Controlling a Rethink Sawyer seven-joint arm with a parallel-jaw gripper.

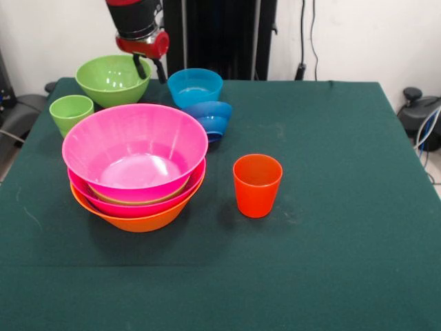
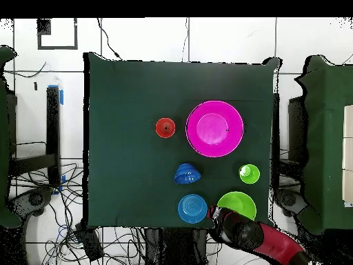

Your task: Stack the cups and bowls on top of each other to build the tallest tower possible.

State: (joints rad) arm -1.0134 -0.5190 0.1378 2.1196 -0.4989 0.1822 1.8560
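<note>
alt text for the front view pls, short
A tower of nested bowls, pink over pink over orange, stands on a green-clothed table. An orange cup stands apart beside it; the open gripper hovers by a green bowl behind.

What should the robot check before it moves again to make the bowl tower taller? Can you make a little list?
1. Tower sits level, pink bowl on top: ok.
2. Pincer empty and open: ok.
3. Pincer hangs by the green bowl's rim, ready to grab: ok.
4. Green bowl upright and free of other things: ok.
5. Green cup stands close to the tower, watch the path: cannot tell.
6. Orange cup upright, saved for later: ok.
</note>
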